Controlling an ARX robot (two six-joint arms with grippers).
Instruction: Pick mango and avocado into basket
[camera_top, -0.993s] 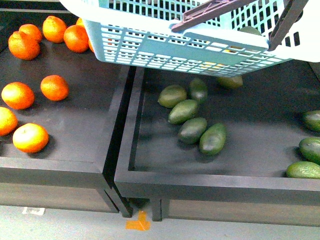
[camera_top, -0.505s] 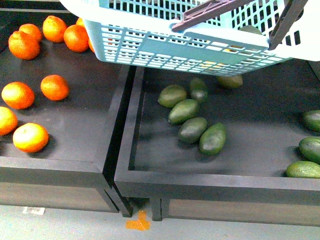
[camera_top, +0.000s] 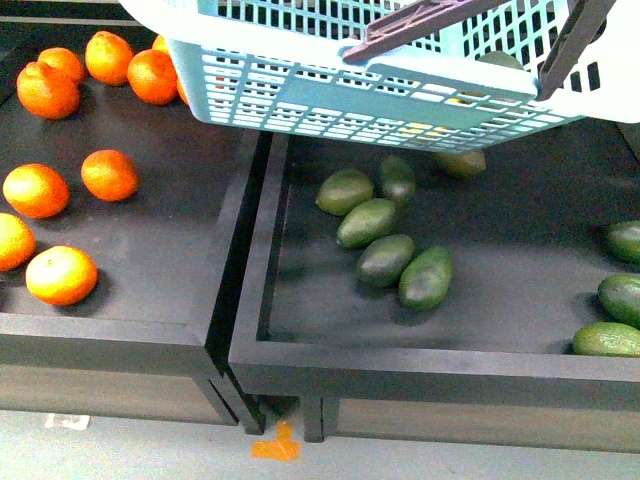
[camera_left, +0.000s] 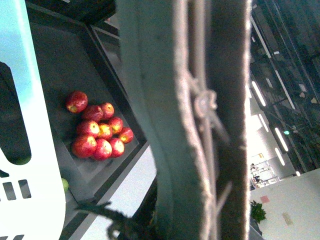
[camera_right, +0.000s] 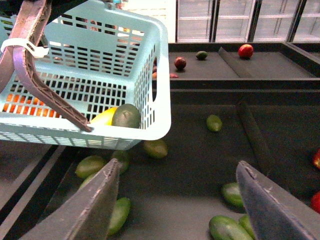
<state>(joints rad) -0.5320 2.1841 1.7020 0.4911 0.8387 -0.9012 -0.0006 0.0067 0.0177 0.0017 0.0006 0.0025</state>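
Note:
The light blue-green basket (camera_top: 350, 90) hangs tilted above the black crates, its brownish-purple handle (camera_top: 420, 25) swung up. Inside it, in the right wrist view, the yellow mango (camera_right: 104, 116) lies against the dark green avocado (camera_right: 126, 116) at the near corner of the basket (camera_right: 100, 80). My left gripper is shut on the basket; the left wrist view is filled by the handle (camera_left: 200, 120) up close, and the fingers themselves do not show. My right gripper (camera_right: 177, 163) stands open beside and below the basket, over the avocado crate, with nothing between its fingers.
Loose avocados (camera_top: 385, 260) lie in the right crate under the basket, with more at its right edge (camera_top: 620, 300). Oranges (camera_top: 60, 275) fill the left crate, beyond a raised divider (camera_top: 240, 250). Red apples (camera_left: 97, 132) sit in another tray in the left wrist view.

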